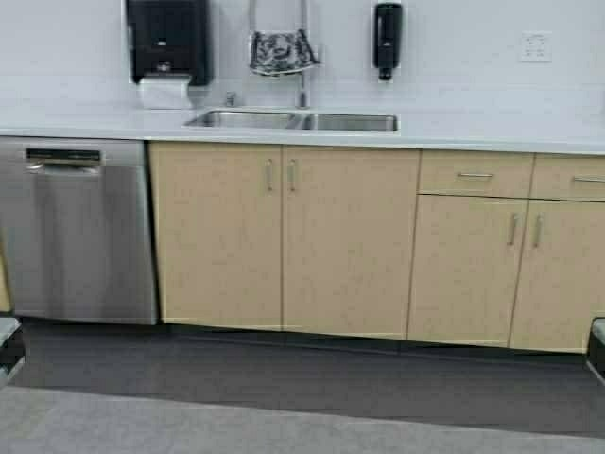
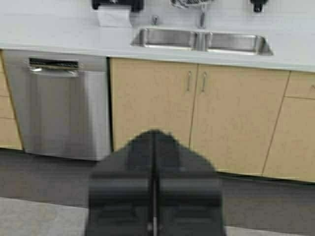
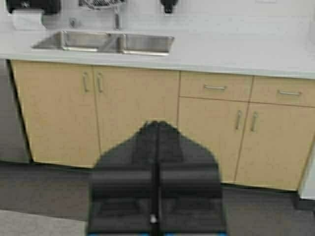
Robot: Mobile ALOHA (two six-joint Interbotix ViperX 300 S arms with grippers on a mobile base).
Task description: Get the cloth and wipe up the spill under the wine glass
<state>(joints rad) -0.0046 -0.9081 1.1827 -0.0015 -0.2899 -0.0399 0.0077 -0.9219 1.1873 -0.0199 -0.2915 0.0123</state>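
Both claws, left (image 2: 154, 142) and right (image 3: 157, 132), were pressed together, empty. The cloth (image 1: 282, 52) hung over the faucet (image 1: 302, 90), well beyond both.

- the cloth (image 1: 283, 52) hangs draped over the faucet (image 1: 302, 57) above the double sink (image 1: 292, 120)
- paper towel dispenser (image 1: 168, 43) left of it, soap dispenser (image 1: 387, 38) right
- stainless dishwasher (image 1: 77, 230) beside the wood cabinets (image 1: 284, 236)

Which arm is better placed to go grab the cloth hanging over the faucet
Left, marginally. The cloth hangs above the sink, left of centre in the high view, nearer the left gripper. Both it and the right gripper are shut and far from the counter.
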